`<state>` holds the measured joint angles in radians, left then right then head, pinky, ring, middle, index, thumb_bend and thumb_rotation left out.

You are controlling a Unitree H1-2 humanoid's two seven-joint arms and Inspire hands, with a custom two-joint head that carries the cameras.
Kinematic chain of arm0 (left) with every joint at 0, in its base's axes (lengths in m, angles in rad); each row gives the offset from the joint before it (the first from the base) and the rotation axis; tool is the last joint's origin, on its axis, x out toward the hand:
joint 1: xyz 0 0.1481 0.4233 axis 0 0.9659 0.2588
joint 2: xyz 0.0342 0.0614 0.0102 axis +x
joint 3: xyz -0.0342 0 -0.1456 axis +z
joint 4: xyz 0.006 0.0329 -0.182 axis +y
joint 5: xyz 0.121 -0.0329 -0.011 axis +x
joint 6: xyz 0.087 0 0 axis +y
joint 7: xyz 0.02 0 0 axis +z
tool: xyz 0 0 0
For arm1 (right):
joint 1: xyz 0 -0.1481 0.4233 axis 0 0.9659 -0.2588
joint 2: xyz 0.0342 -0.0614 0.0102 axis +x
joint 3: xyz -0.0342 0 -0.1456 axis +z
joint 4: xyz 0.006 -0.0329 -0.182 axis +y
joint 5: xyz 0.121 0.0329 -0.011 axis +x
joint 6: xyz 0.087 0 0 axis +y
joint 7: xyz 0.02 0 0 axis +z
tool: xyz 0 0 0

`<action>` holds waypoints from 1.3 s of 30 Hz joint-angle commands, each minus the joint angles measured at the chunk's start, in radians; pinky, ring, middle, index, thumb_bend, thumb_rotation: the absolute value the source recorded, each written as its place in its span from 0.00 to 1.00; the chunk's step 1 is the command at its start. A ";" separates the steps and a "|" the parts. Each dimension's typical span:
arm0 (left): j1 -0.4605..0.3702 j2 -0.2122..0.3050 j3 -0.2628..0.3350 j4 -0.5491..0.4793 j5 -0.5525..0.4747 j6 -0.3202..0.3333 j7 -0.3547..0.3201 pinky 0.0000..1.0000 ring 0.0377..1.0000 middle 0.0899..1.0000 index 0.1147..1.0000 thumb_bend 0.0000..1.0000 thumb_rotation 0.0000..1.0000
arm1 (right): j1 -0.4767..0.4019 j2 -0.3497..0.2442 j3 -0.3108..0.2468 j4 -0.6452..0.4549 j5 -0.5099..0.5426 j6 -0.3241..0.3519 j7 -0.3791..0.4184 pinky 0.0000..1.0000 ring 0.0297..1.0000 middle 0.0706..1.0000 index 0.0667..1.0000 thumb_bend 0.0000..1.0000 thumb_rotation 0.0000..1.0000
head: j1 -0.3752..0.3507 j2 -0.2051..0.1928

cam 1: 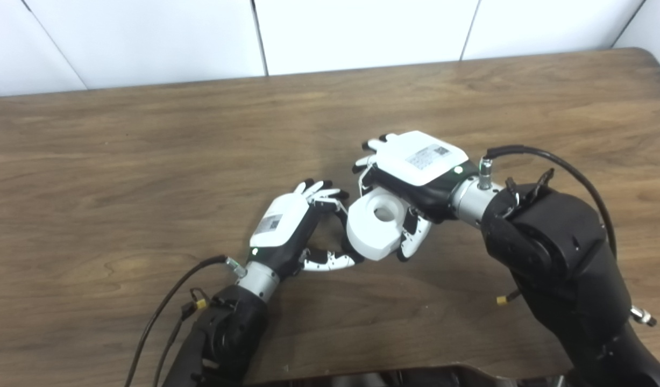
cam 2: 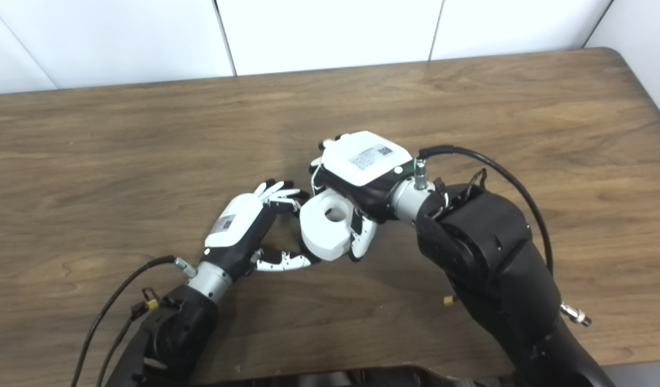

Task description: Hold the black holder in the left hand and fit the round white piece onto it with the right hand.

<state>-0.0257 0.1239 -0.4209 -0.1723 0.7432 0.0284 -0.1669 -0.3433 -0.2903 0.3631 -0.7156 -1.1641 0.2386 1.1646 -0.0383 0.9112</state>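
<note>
My right hand is shut on the round white piece, a thick disc with a centre hole facing up, held just above the table. My left hand meets it from the left. Its fingers reach toward the disc's upper left edge. Its thumb reaches under the disc's left edge. Only a dark sliver of the black holder shows, pinched between those fingers and the disc. The rest of the holder is hidden behind the white piece. The same pairing shows in the right eye view: left hand, white piece, right hand.
The brown wooden table stretches to a white panelled wall at the back. Its right corner is rounded. Black cables trail from both wrists. Both forearms come in from the near edge.
</note>
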 commanded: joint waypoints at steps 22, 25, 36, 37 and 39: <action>-0.026 -0.016 -0.008 -0.021 0.003 -0.015 0.011 1.00 0.94 0.82 0.42 0.51 0.06 | -0.035 0.018 -0.003 0.020 -0.033 -0.095 0.019 1.00 0.99 0.86 0.45 0.52 0.15 | 0.002 0.003; -0.028 -0.015 -0.009 -0.019 0.005 -0.015 0.011 1.00 0.94 0.82 0.42 0.51 0.06 | -0.030 0.017 -0.004 0.023 -0.037 -0.105 0.020 1.00 0.99 0.87 0.45 0.52 0.16 | 0.002 0.003; -0.027 -0.017 -0.008 -0.020 0.002 -0.014 0.011 1.00 0.94 0.82 0.42 0.52 0.06 | -0.043 0.017 -0.014 0.014 -0.036 -0.096 0.087 1.00 1.00 0.93 0.67 1.00 0.40 | 0.002 0.007; -0.027 -0.016 -0.008 -0.019 0.001 -0.017 0.012 1.00 0.94 0.82 0.42 0.52 0.06 | -0.046 0.015 -0.012 0.013 -0.036 -0.093 0.093 1.00 1.00 0.93 0.68 1.00 0.39 | 0.001 0.007; -0.027 -0.015 -0.008 -0.018 0.002 -0.019 0.013 1.00 0.94 0.81 0.42 0.52 0.06 | -0.052 0.013 -0.008 0.011 -0.037 -0.079 0.102 1.00 1.00 0.94 0.70 1.00 0.39 | 0.001 0.007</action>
<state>-0.0259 0.1201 -0.4236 -0.1717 0.7447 0.0285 -0.1665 -0.3560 -0.2691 0.3597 -0.6846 -1.1990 0.1558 1.1752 -0.0368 0.9173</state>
